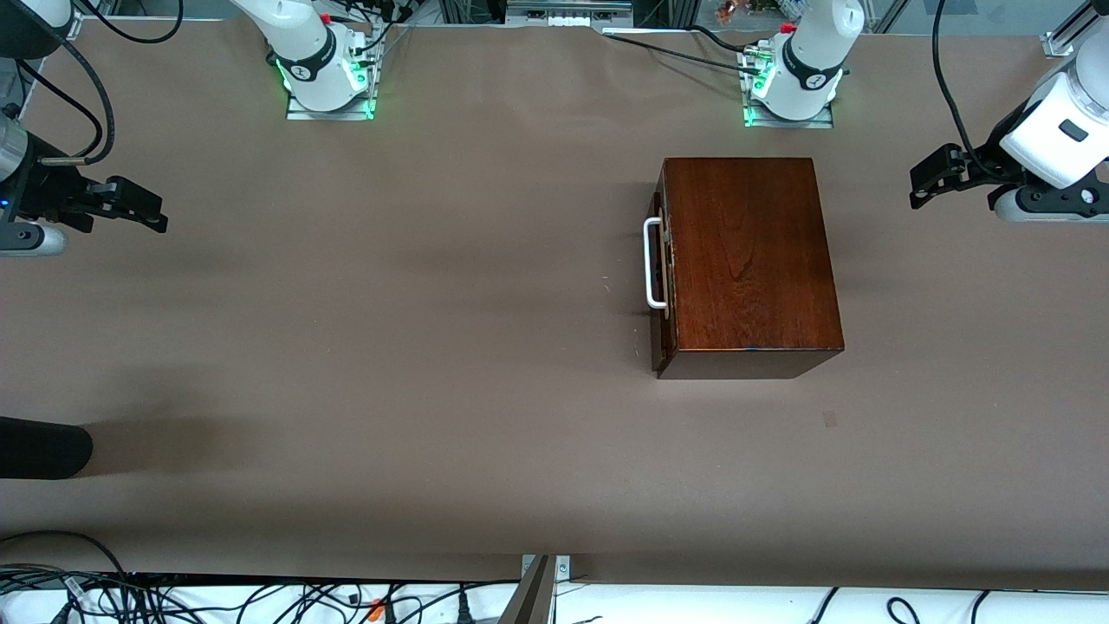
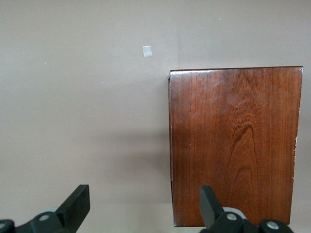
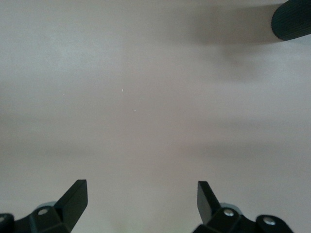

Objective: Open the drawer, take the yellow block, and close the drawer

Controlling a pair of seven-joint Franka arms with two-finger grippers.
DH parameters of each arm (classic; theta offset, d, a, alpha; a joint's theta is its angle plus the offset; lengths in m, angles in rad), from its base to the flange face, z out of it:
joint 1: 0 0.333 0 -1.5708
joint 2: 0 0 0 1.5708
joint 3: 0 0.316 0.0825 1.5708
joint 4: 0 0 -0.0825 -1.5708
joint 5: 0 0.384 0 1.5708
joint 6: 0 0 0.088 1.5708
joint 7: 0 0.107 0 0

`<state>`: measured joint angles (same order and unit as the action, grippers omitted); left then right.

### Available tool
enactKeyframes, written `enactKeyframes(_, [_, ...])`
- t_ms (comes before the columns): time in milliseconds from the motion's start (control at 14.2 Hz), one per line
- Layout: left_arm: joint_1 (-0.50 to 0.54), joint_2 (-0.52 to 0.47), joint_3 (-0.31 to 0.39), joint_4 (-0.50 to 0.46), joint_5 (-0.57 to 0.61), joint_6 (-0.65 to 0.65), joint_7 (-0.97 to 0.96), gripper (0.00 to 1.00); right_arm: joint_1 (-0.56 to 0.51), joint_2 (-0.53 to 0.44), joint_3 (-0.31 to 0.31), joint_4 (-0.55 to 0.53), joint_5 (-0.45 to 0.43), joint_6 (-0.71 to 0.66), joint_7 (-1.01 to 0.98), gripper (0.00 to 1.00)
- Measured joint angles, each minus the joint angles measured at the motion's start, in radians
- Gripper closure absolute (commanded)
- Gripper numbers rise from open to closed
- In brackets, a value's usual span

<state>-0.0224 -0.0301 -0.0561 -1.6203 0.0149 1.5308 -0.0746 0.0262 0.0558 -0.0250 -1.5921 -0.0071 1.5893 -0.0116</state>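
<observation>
The glossy mahogany box point(image 1: 749, 256) stands on the table toward the left arm's end. Its drawer point(image 1: 660, 269) is shut, with the white U-shaped handle point(image 1: 652, 263) facing the right arm's end. The yellow block is hidden. My left gripper point(image 1: 925, 184) is open and empty, up in the air at the left arm's end of the table, apart from the box. The box top also shows in the left wrist view point(image 2: 233, 145), past the open left gripper point(image 2: 144, 204). My right gripper point(image 1: 143, 208) is open and empty at the right arm's end, over bare table point(image 3: 141, 201).
A dark rounded object point(image 1: 43, 448) juts in at the right arm's end, nearer the front camera; it also shows in the right wrist view point(image 3: 291, 22). A small pale patch point(image 1: 830, 419) lies on the table nearer the camera than the box. Cables run along the table's front edge.
</observation>
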Motion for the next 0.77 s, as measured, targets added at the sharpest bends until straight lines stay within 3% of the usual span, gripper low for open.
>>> enactKeyframes(772, [-0.003,0.003,-0.001,0.003,0.0,-0.062,0.0,0.0,0.0,0.0,0.0,-0.001,0.0,0.0,0.0,0.0])
